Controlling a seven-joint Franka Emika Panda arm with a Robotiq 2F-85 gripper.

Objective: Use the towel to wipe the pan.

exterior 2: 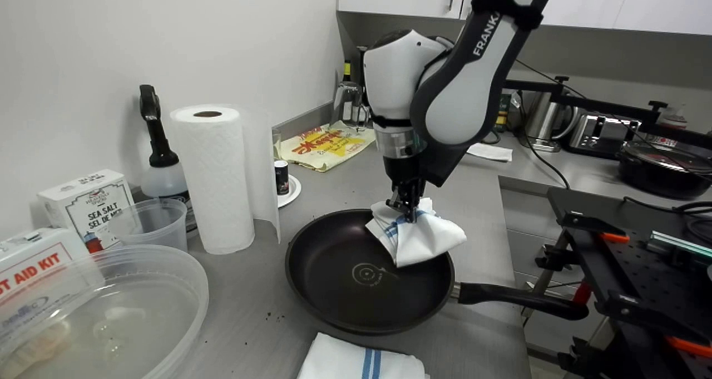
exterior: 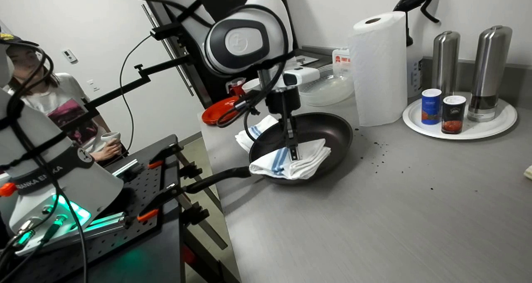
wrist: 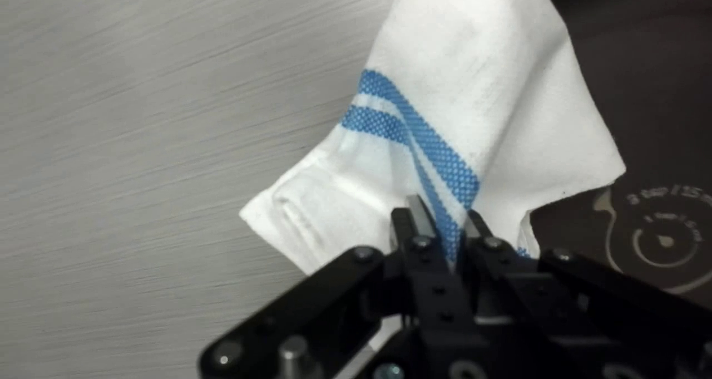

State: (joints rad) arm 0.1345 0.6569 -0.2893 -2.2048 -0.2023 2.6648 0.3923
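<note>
A white towel with blue stripes (exterior: 307,164) lies bunched over the rim of the black pan (exterior: 334,131). In an exterior view the towel (exterior 2: 425,242) covers the pan's edge near the handle, and the inside of the pan (exterior 2: 339,273) shows bare. My gripper (exterior: 294,153) points down and is shut on the towel; it also shows in an exterior view (exterior 2: 410,215). In the wrist view a striped fold of the towel (wrist: 473,50) is pinched between the fingers (wrist: 442,223). The pan's dark surface (wrist: 628,101) shows at the right there. The rim under the towel is hidden.
A second folded striped towel (exterior 2: 356,362) lies beside the pan. A paper towel roll (exterior 2: 214,184), a clear plastic bowl (exterior 2: 139,312) and a white plate with shakers (exterior: 415,127) stand nearby. Dark crumbs (exterior: 376,154) lie on the counter. The pan handle (exterior 2: 517,298) reaches past the counter edge.
</note>
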